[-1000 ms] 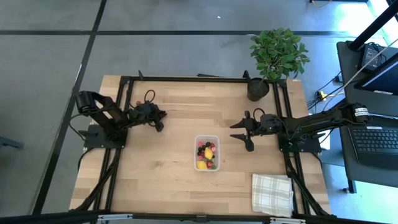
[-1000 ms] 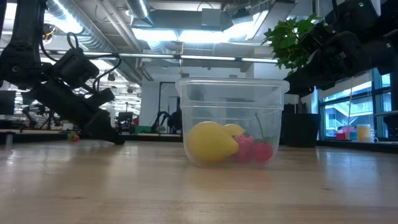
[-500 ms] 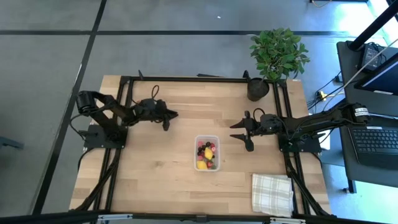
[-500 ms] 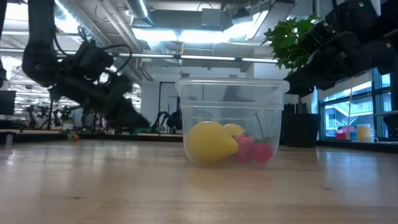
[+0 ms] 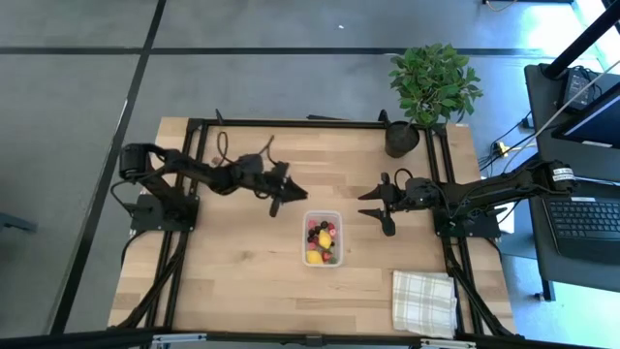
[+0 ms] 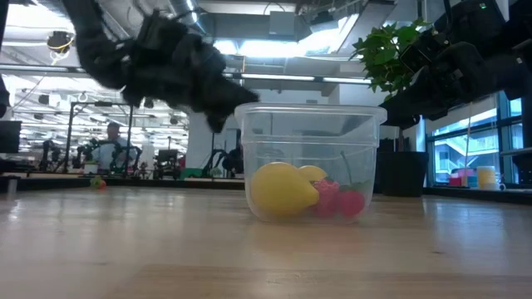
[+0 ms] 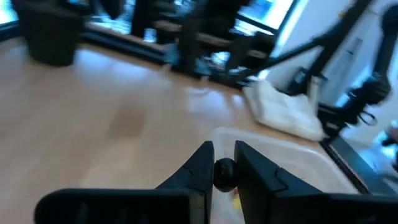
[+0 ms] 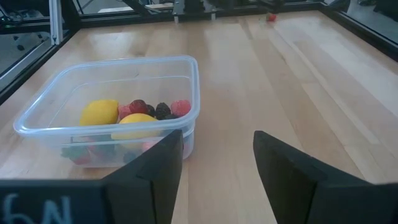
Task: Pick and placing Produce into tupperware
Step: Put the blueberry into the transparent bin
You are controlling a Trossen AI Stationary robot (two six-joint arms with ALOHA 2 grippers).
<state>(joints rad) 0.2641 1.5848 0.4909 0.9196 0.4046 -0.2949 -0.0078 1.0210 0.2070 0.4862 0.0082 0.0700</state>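
The wooden table (image 5: 242,262) carries everything, framed by black rails; a potted plant (image 5: 431,87) stands at its far right corner and a white checked cloth (image 5: 424,301) lies at its near right corner; the left arm reaches from the table's left side toward the middle, and its left gripper (image 5: 291,197) hangs in the air just beside the far left corner of the tupperware (image 5: 323,238), its fingers (image 7: 200,167) clamped on a small dark berry (image 7: 224,173); the right gripper (image 5: 376,207) waits off the tub's right side, jaws apart and holding nothing; the clear tupperware sits on the table between the two grippers, and the produce (image 8: 134,115) lies inside it: two yellow lemons (image 8: 99,112) with red, pink and dark berries; one small red piece (image 8: 272,18) lies alone near the table's far left edge.
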